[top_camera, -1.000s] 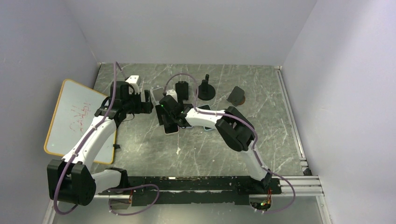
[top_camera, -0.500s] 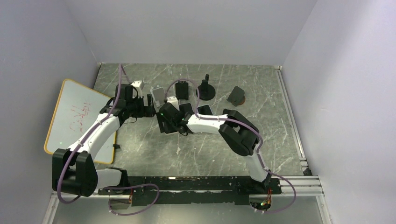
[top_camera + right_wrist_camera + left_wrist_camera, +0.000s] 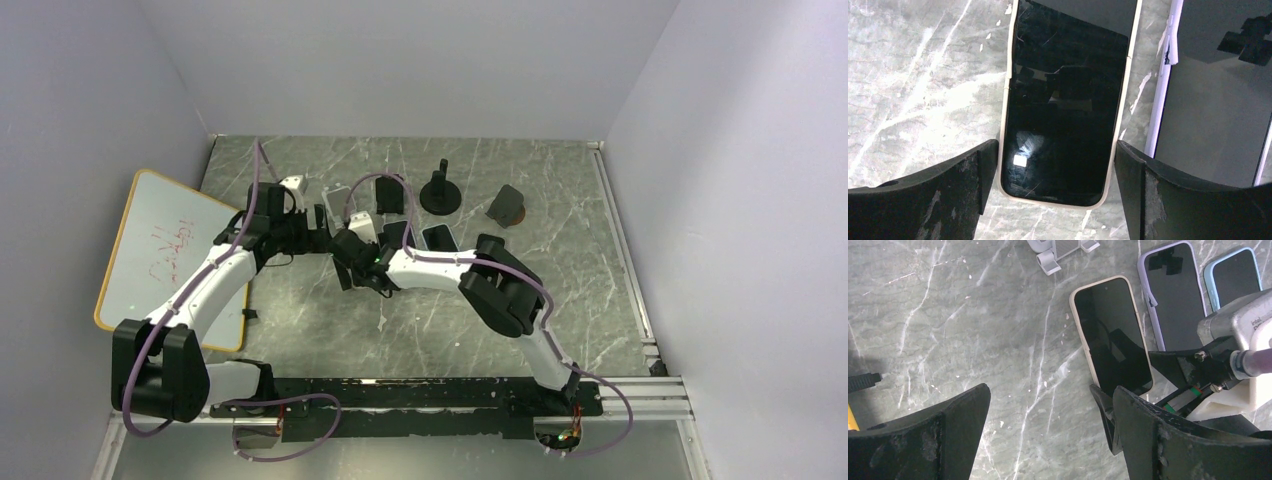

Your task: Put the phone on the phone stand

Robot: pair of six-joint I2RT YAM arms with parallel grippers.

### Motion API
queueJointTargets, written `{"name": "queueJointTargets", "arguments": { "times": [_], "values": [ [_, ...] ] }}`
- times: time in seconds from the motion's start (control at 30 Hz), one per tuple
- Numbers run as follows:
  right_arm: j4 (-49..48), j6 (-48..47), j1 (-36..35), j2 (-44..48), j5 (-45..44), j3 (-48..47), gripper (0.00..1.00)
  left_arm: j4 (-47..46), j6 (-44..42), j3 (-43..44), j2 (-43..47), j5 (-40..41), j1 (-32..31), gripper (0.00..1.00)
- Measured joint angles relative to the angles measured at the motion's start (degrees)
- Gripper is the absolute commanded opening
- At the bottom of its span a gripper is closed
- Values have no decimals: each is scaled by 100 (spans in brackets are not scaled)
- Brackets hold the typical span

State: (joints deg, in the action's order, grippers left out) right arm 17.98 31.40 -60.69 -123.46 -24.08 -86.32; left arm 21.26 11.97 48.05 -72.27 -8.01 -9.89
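Since a second ago the right pincer (image 3: 1055,150) has shifted sideways over the row of phones, and the left pincer (image 3: 1048,395) has sunk lower beside it. Nearest, the right pincer stands released, its fingers (image 3: 948,195) astride the cream-cased phone (image 3: 1063,110) and just beside its long edges, not visibly clamping. That straddle looks meant for a pinch across the narrow width. The phone lies flat, screen up, on the bench (image 3: 913,75), with a purple-cased phone (image 3: 1175,295) just to its right and a blue-cased one (image 3: 1233,275) beyond that. The left pincer hangs wide open and empty, probably waiting to help. Farther off, past the phone's top end, stands a silver phone stand (image 3: 1060,250), unoccupied.
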Motion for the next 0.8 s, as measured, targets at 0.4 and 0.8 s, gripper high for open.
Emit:
{"name": "queueJointTargets", "arguments": {
  "times": [0.4,0.8],
  "values": [
    [-116,173,-50,22,-155,138,33,37,173,-13,4,138,0,97],
    [-2542,-468,-7,1163,697,2363,32,-424,964,-358,-428,-601,57,97]
  ]
}}
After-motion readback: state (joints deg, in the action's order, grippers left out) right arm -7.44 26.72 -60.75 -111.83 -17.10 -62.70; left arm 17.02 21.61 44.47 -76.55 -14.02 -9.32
